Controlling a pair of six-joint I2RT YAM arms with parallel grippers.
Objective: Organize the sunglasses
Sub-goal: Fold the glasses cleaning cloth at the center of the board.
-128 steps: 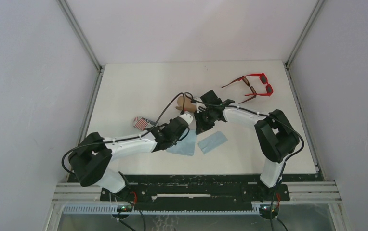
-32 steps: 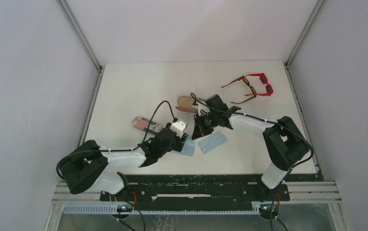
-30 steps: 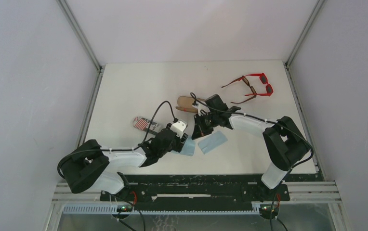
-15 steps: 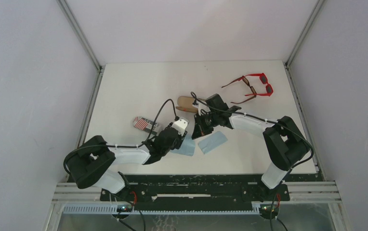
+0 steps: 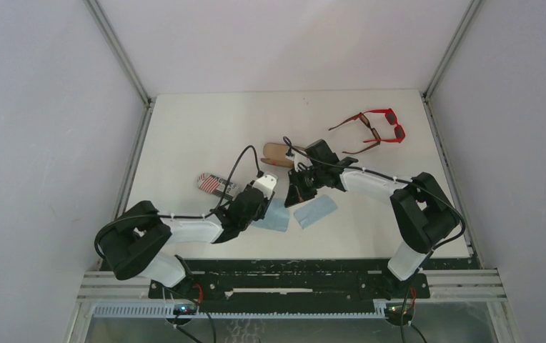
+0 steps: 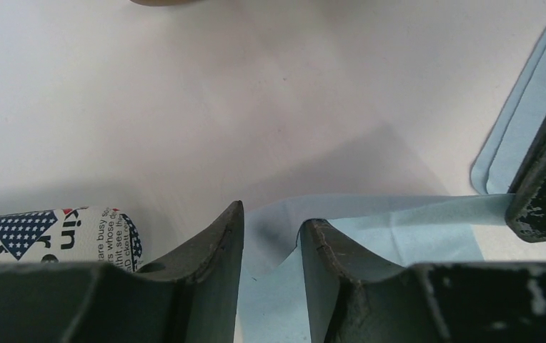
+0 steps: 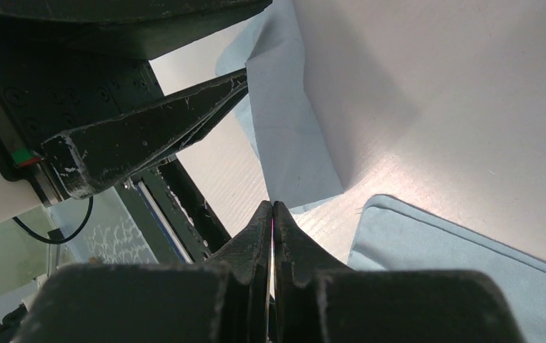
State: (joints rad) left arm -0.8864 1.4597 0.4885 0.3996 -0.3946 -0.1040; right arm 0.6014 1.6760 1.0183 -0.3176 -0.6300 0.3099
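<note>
The two pairs lie together at the far right part of the table (image 5: 206, 128), close to the right arm. The red sunglasses (image 5: 391, 123) are unfolded, and the slimmer brown sunglasses (image 5: 372, 134) lie close against them on the left side; they seem to touch. No gripper is on them.

Both arms reach to the middle of the table. The left gripper (image 6: 271, 218) is low over a light blue cloth (image 6: 399, 229). Its fingers stand a little apart, and the edge of this cloth is in the gap between them. Just to its left lies the flag-print case (image 6: 48, 232).

The right gripper (image 7: 271, 207) has its fingers pressed together, with only a thin bright line between them. I cannot tell if anything is held there. Its tip is just beside the raised fold of the same cloth. A second cloth (image 7: 456, 264) lies flat beside it, and the brown case (image 5: 277, 153) is just beyond the two grippers.
</note>
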